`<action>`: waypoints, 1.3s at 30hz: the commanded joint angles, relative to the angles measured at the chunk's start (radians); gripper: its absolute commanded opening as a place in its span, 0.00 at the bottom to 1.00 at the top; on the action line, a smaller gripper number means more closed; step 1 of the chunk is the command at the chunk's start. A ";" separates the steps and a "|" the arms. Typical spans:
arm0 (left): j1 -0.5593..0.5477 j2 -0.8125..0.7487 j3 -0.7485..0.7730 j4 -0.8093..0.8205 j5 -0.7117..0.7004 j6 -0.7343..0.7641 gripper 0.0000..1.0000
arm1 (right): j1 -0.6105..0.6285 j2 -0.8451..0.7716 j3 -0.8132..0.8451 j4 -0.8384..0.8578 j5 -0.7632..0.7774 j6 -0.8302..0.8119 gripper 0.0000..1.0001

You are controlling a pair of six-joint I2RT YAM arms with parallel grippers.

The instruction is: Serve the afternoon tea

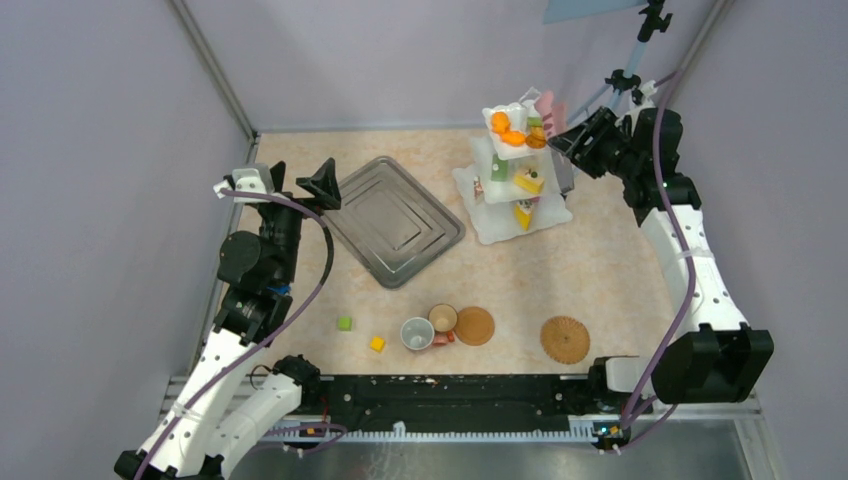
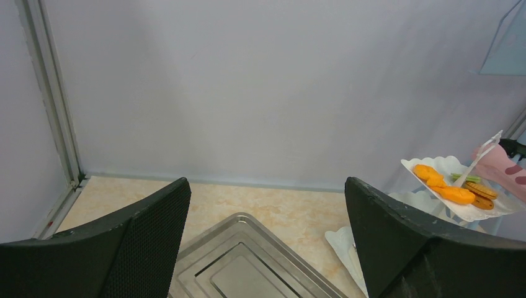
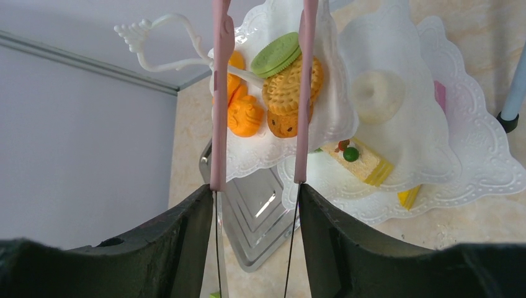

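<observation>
Both arms of the tongs (image 3: pixel 218 93) are gripped by the right hand (image 3: pixel 255 192) and held over pastries (image 3: pixel 285 87) on the stand (image 1: pixel 487 232), upper right of the top view, likely to lift one; the left hand (image 2: pixel 267 186) is released, idle.

You'll find the tiered stand (image 1: pixel 515 185) upper right of centre, the tray (image 1: pixel 395 220) left of it, and the cups (image 1: pixel 417 333) and mats (image 1: pixel 565 339) lower centre on the desk (image 1: pixel 620 270).

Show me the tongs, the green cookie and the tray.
tongs (image 3: pixel 218 124): right wrist view, midway along one pink arm.
green cookie (image 3: pixel 276 54): right wrist view, on its top face.
tray (image 1: pixel 395 222): top view, on its bare middle.
</observation>
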State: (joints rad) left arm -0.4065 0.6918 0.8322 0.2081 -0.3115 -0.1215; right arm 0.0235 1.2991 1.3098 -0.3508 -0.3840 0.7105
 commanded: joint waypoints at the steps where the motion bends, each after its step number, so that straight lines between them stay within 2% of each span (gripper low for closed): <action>1: 0.004 -0.003 0.019 0.029 0.008 -0.004 0.99 | -0.009 -0.015 0.062 0.050 0.007 -0.001 0.51; 15: 0.004 -0.003 0.018 0.029 0.009 -0.001 0.99 | -0.016 -0.129 -0.013 0.089 0.071 0.040 0.48; 24: 0.002 -0.001 0.018 0.029 0.018 -0.009 0.99 | -0.017 -0.374 -0.127 -0.162 0.265 -0.124 0.48; 29: 0.002 0.004 0.019 0.028 0.035 -0.019 0.99 | -0.018 -0.492 -0.293 -0.238 0.367 -0.180 0.48; 34: 0.001 0.011 0.018 0.027 0.043 -0.026 0.99 | -0.005 -0.603 -0.456 -0.128 0.218 -0.212 0.44; 37: 0.001 0.018 0.020 0.024 0.046 -0.028 0.99 | 0.008 -0.698 -0.475 -0.135 0.206 -0.235 0.44; 39: 0.001 0.018 0.022 0.022 0.051 -0.032 0.99 | 0.009 -0.749 -0.483 -0.092 0.112 -0.268 0.44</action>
State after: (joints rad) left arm -0.4065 0.7033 0.8322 0.2081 -0.2798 -0.1333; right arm 0.0242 0.6704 0.8032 -0.5724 -0.1429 0.5133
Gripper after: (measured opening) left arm 0.987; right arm 0.444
